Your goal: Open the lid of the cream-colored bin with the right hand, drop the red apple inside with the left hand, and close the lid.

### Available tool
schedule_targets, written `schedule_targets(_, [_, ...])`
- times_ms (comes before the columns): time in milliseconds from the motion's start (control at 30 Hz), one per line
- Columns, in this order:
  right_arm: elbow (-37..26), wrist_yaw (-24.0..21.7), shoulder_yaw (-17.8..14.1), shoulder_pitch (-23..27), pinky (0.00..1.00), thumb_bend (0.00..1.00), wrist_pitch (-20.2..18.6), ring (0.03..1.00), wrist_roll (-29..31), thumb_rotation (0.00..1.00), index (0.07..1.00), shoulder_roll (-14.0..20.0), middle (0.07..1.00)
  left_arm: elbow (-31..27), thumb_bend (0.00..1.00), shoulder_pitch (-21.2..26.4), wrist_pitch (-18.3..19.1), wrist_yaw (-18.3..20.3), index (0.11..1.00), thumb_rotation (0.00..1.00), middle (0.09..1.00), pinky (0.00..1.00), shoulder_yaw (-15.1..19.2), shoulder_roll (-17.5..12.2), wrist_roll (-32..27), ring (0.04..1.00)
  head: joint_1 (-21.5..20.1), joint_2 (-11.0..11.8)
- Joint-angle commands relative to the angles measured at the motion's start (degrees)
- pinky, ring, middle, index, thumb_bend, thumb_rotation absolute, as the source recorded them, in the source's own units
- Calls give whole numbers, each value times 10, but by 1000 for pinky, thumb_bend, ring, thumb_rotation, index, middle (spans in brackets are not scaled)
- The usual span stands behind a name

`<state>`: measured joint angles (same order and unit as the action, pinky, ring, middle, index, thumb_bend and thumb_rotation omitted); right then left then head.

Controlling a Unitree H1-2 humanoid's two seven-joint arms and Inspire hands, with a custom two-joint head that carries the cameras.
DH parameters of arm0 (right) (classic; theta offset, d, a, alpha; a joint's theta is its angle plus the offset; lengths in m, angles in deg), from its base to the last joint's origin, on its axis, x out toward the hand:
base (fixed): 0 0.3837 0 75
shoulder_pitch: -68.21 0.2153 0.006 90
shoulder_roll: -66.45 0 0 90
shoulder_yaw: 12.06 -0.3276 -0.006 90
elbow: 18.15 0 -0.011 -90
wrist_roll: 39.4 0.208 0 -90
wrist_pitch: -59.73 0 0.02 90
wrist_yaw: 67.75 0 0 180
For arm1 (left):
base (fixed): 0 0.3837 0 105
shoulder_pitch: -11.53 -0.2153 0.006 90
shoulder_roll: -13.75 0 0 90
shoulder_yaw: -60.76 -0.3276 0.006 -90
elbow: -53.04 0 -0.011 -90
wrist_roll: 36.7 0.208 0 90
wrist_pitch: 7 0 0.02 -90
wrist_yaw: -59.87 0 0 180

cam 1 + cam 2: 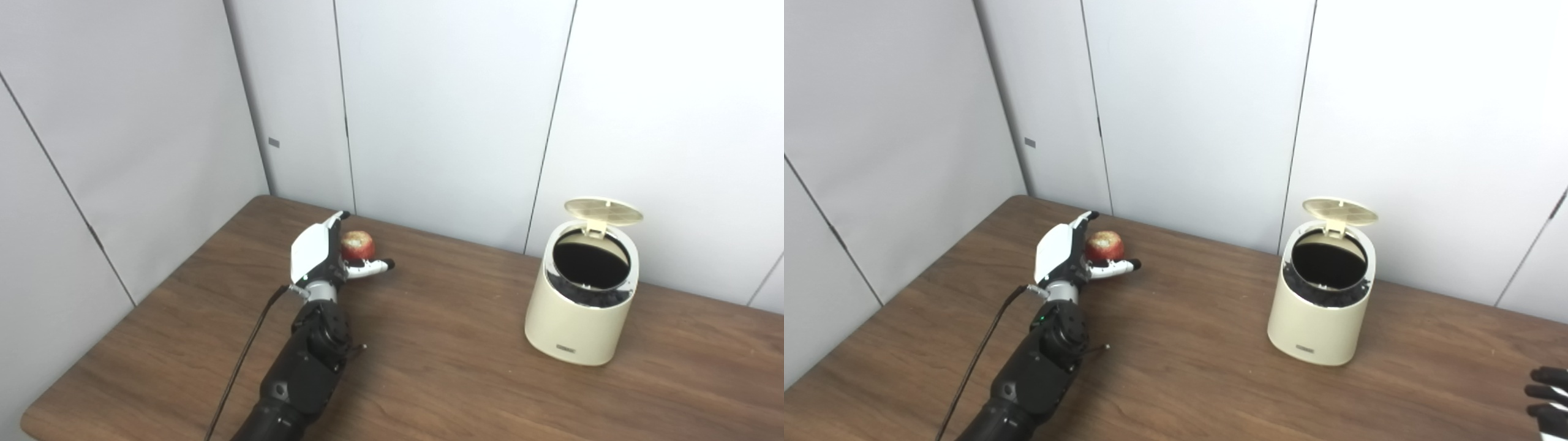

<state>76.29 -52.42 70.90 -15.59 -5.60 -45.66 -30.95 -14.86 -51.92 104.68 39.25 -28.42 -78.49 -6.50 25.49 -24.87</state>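
The red apple (358, 244) rests on the wooden table (441, 367) at the back left. My left hand (321, 251) is right beside it, white back facing me. Its fingers (339, 218) reach past the apple's far side and its thumb (375, 266) sticks out straight below it, not closed on the apple. The cream-colored bin (579, 312) stands at the right with its round lid (603, 211) flipped up at the back, showing a dark inside. Only the dark fingertips of my right hand (1546, 398) show, at the lower right edge, well away from the bin.
White wall panels stand close behind the table's back edge. A black cable (245, 355) runs along my left forearm down to the table's front edge. Bare tabletop (453, 294) lies between the apple and the bin.
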Motion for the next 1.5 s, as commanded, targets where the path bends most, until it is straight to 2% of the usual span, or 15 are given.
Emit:
schedule_targets(0, [11, -2, -2, -18, 403, 728, 16, 537, -18, 773, 570, -2, 592, 2, 1000, 35, 6, -1, 883, 316, 907, 872, -10, -18, 19, 899, -5, -2])
schedule_targets(300, [-9, -12, -1, -25, 407, 778, 4, 540, -6, 764, 562, -10, 591, 32, 1000, 48, 7, 6, 884, 300, 915, 910, -26, -21, 8, 922, -21, -8])
schedule_targets(400, [-8, -17, -1, -25, 413, 782, 8, 546, -2, 750, 566, -12, 596, 33, 1000, 47, 11, 8, 860, 246, 889, 864, -30, -22, 10, 885, -25, -8])
schedule_targets(467, [-8, -16, -1, -24, 415, 778, 8, 548, -5, 751, 567, -13, 597, 36, 987, 49, 18, 1, 809, 146, 827, 739, -37, -24, 22, 809, -28, -8])
schedule_targets(500, [-7, -16, -1, -24, 416, 780, 8, 550, -7, 755, 571, -13, 599, 40, 963, 51, 28, -4, 741, 66, 748, 629, -41, -25, 30, 719, -30, -8])
schedule_targets(600, [-10, -14, -1, -24, 414, 774, 7, 551, -13, 756, 573, -17, 601, 49, 910, 56, 51, -14, 624, 8, 615, 504, -36, -22, 55, 582, -33, -8])
schedule_targets(633, [-12, -13, -1, -24, 414, 771, 4, 550, -13, 755, 573, -18, 601, 54, 699, 57, 52, -23, 583, 3, 539, 444, -32, -21, 66, 509, -34, -8])
schedule_targets(667, [-12, -14, -2, -24, 415, 776, 3, 551, -13, 756, 573, -19, 601, 58, 613, 58, 52, -29, 543, 1, 479, 382, -30, -20, 77, 444, -35, -8])
schedule_targets(800, [-22, -14, -1, -26, 420, 773, -8, 556, -16, 755, 574, -24, 603, 66, 531, 60, 52, -35, 485, 0, 451, 324, -16, -19, 93, 388, -40, -9])
schedule_targets(967, [-36, -14, 1, -28, 428, 712, -18, 566, -23, 743, 580, -31, 611, 60, 523, 57, 52, -34, 477, 0, 502, 332, -16, -24, 96, 418, -46, -8])
schedule_targets(1067, [-47, -16, 4, -30, 432, 671, -25, 569, -26, 736, 584, -36, 614, 52, 525, 54, 51, -38, 480, 0, 446, 276, -19, -26, 95, 358, -52, -9])
schedule_targets(1200, [-65, -18, 8, -33, 437, 604, -32, 574, -29, 720, 587, -43, 618, 23, 527, 43, 41, -34, 479, 0, 446, 257, -19, -26, 84, 342, -63, -10])
schedule_targets(1233, [-68, -21, 10, -33, 449, 492, -27, 591, -25, 675, 590, -44, 627, 9, 524, 37, 29, -36, 480, 0, 420, 206, -16, -24, 77, 290, -68, -11])
schedule_targets(1367, [-79, -23, 16, -34, 464, 390, -25, 611, -28, 646, 593, -48, 636, -48, 518, 17, 7, -35, 483, 0, 388, 149, -12, -16, 61, 218, -83, -15])
schedule_targets(1467, [-92, -24, 18, -38, 487, 298, -40, 631, -34, 598, 611, -53, 652, -108, 525, -1, -10, -35, 479, 0, 462, 126, -8, -2, 50, 184, -92, -17])
